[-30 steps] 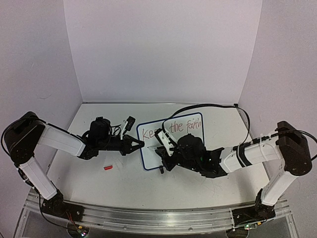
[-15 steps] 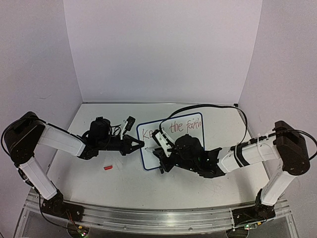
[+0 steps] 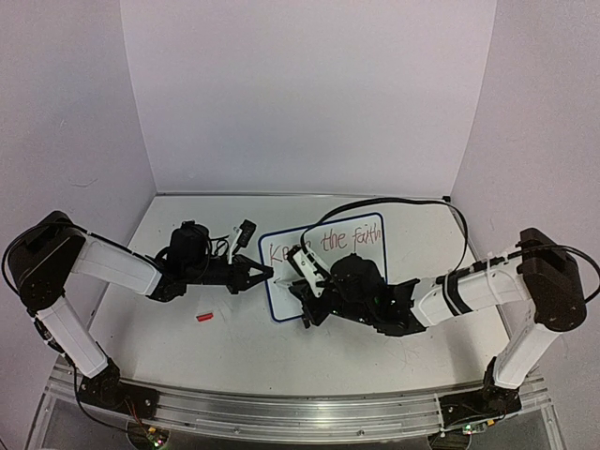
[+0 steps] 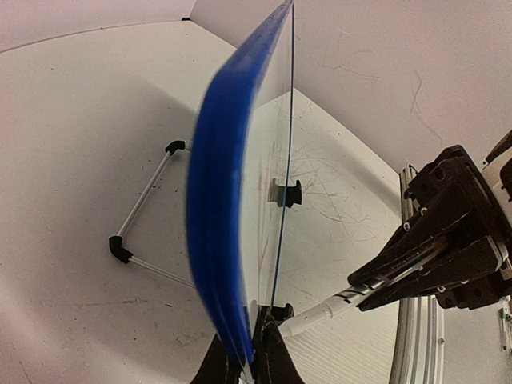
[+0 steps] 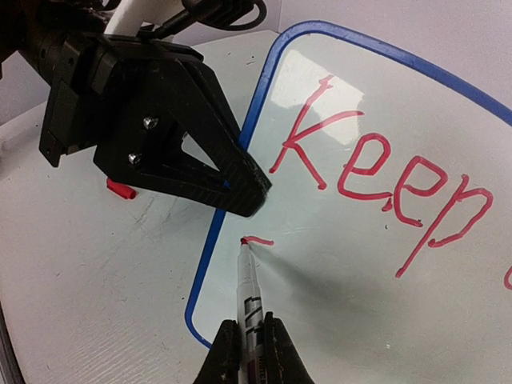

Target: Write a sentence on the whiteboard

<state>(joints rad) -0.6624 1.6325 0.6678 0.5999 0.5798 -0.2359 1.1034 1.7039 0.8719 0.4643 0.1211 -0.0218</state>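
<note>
The whiteboard (image 3: pixel 278 292) stands tilted on the table, blue-rimmed. Red letters (image 3: pixel 352 238) on its top line read "Keep the faith"; the right wrist view shows "Keep" (image 5: pixel 376 172). My left gripper (image 3: pixel 266 274) is shut on the board's left edge; in its wrist view the jaws (image 4: pixel 254 356) pinch the blue rim (image 4: pixel 218 208). My right gripper (image 3: pixel 309 298) is shut on a white marker (image 5: pixel 249 292). The marker's red tip touches the board below the "K", at the left end of a short red stroke (image 5: pixel 262 241). The left fingers (image 5: pixel 196 164) are just above the tip.
A red marker cap (image 3: pixel 203 318) lies on the tabletop left of the board and also shows in the right wrist view (image 5: pixel 120 190). The board's wire stand (image 4: pixel 144 212) props it from behind. A black cable (image 3: pixel 394 201) arcs over the back right. Walls enclose three sides.
My right gripper shifted slightly left with the marker, covering more of "Keep". The left arm and the board stayed still.
</note>
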